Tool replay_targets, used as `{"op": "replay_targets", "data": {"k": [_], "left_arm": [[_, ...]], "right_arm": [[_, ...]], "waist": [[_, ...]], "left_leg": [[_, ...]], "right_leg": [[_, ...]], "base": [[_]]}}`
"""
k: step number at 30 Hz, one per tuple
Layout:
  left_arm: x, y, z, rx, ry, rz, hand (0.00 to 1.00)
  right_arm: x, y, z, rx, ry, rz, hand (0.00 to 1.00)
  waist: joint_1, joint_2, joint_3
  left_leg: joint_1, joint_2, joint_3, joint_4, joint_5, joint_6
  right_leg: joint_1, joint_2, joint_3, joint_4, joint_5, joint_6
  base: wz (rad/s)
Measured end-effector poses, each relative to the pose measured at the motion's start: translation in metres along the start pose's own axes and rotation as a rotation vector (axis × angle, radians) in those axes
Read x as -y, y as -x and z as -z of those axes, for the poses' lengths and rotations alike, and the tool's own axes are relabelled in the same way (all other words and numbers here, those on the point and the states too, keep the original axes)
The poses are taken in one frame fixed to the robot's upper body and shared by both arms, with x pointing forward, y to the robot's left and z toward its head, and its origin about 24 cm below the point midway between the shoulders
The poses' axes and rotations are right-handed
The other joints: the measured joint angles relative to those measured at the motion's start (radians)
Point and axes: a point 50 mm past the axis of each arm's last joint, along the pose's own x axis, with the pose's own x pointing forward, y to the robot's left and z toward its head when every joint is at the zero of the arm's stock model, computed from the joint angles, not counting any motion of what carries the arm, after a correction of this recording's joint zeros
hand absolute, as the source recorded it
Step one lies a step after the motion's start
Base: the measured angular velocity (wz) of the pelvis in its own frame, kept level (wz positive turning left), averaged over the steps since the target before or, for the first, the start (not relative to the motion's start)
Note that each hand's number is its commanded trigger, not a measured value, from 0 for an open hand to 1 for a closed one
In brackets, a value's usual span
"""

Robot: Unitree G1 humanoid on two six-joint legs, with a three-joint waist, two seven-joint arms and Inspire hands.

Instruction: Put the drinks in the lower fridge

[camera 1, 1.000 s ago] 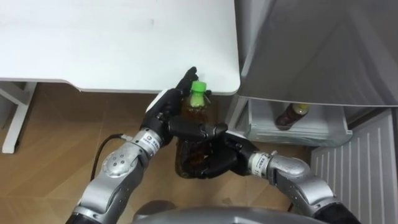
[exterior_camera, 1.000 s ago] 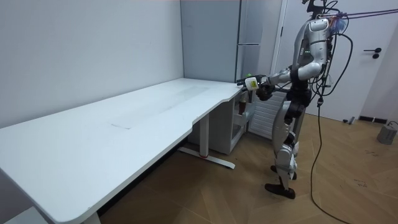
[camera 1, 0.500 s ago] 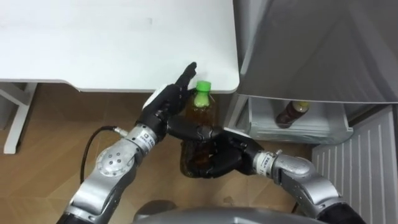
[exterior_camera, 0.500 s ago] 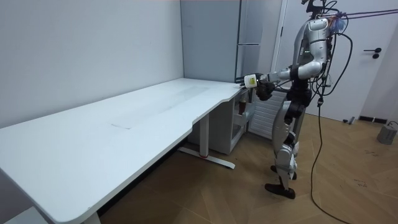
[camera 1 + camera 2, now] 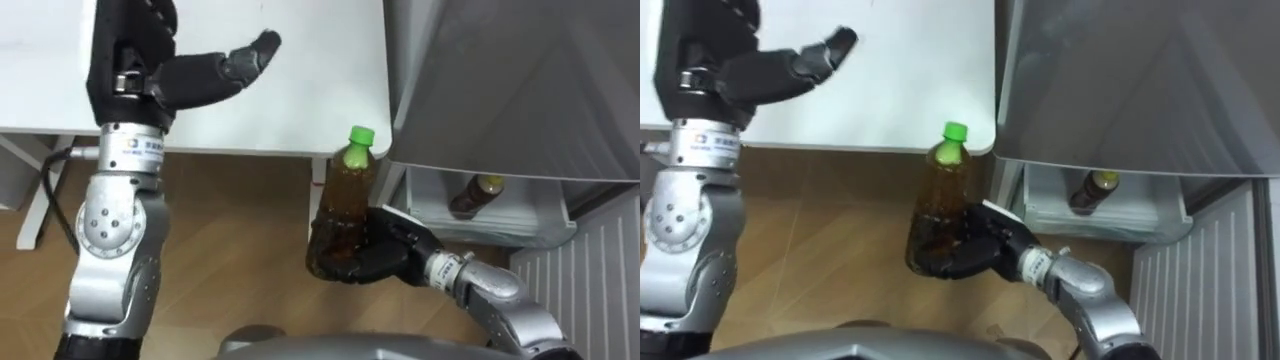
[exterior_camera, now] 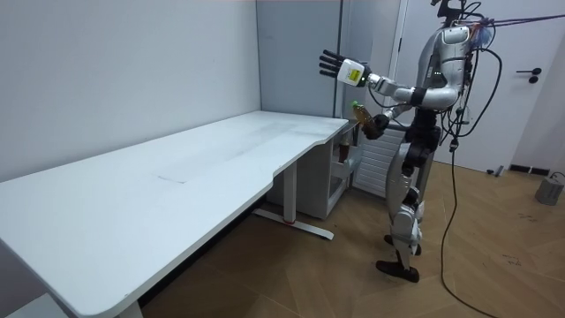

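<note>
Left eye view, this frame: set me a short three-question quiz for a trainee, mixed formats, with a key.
1. What colour is the cap of the bottle that the right hand holds?
2. True or false: the left hand also grips that bottle.
3. The second bottle is: A in the left hand; B in the lower fridge compartment; C in the right hand.
Key: 1 green; 2 false; 3 B.

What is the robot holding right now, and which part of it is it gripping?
The right hand holds the green-capped bottle, fingers curled round its lower body near the base. The left hand is up high, open and empty.
</note>
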Motion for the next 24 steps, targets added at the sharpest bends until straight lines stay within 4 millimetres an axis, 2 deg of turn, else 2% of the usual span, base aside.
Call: {"op": "replay_targets", "data": {"k": [2, 8, 12, 17, 20, 24], "left_arm": [[-0.011, -0.001, -0.006, 0.031, -0.027, -0.066, 0.00], [-0.041, -0.001, -0.022, 0.117, -0.068, -0.291, 0.00], [-0.050, 0.001, -0.024, 0.137, -0.070, -0.391, 0.00], [-0.065, 0.015, -0.011, 0.060, -0.053, -0.531, 0.00], [-0.080, 0.026, 0.007, -0.033, -0.015, -0.640, 0.00], [-0.102, 0.056, 0.038, -0.205, 0.007, -0.829, 0.00]], "right_arm": [[0.004, 0.006, 0.004, 0.011, -0.017, 0.035, 1.00], [0.008, 0.016, 0.011, 0.009, -0.050, 0.087, 1.00], [0.010, 0.018, 0.012, 0.016, -0.063, 0.129, 1.00], [0.013, 0.019, 0.013, 0.044, -0.110, 0.210, 1.00], [0.017, 0.021, 0.012, 0.069, -0.157, 0.277, 1.00], [0.022, 0.029, 0.016, 0.108, -0.251, 0.405, 1.00]], "waist": [[0.006, 0.005, -0.0029], [0.024, 0.017, -0.0017], [0.028, 0.016, -0.0038], [0.029, 0.030, -0.0072], [0.033, 0.031, -0.0084], [0.030, 0.032, -0.0107]], "left_leg": [[0.004, 0.002, -0.001, 0.000, 0.000, 0.000], [0.047, 0.002, -0.002, -0.033, 0.000, 0.001], [0.053, 0.000, -0.006, -0.032, 0.001, 0.001], [0.060, 0.000, -0.001, -0.034, 0.001, 0.001], [0.064, -0.001, 0.002, -0.034, 0.002, 0.000], [0.063, -0.001, 0.000, -0.034, 0.002, 0.000]], "right_leg": [[0.003, 0.000, 0.000, 0.000, 0.000, 0.000], [0.040, -0.004, -0.006, -0.004, -0.002, 0.003], [0.055, -0.004, -0.007, -0.018, -0.002, 0.003], [0.052, -0.003, -0.001, -0.019, -0.003, 0.004], [0.053, -0.001, 0.004, -0.020, -0.003, 0.004], [0.053, -0.002, -0.001, -0.033, -0.003, 0.004]], "base": [[0.00], [0.00], [0.02], [-0.02], [-0.03], [0.01]]}}
